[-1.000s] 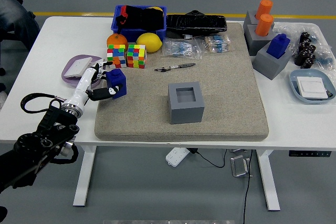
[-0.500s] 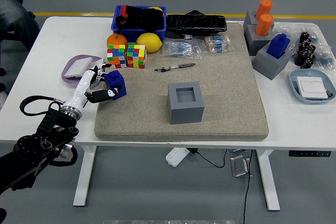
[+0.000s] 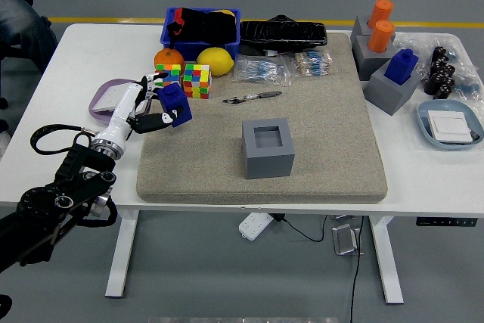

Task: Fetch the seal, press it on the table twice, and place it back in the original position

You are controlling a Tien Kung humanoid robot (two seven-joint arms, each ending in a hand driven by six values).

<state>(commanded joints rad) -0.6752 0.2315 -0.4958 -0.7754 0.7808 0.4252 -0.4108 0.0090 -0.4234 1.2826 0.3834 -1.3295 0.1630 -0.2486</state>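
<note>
The blue seal (image 3: 175, 104) is shown gripped in the left hand (image 3: 148, 108), whose white fingers (image 3: 153, 121) are curled against its side. It appears lifted clear of the surface and slightly tilted, at the left edge of the grey felt mat (image 3: 325, 134). Just behind it are set two colour cubes (image 3: 187, 79), an orange (image 3: 167, 58) and a lemon (image 3: 215, 60). A purple dish (image 3: 100, 104) lies on the white table (image 3: 53, 134) under the wrist.

At mid-mat a grey block holder (image 3: 268, 147) is seen with its square socket empty; this is judged to be the seal's original position. A pen (image 3: 253, 97) lies between holder and cubes. At the right, a second blue seal (image 3: 401, 65) and two orange seals (image 3: 380, 24) are seated in their own grey holders.

The step in hand is judged to be the carry between pressings or toward replacement; whether either pressing has been made cannot be told from this view. The next move calls for the seal to be levelled and lowered face-down onto the surface, or aligned squarely over the empty socket. The right arm is not shown.
</note>
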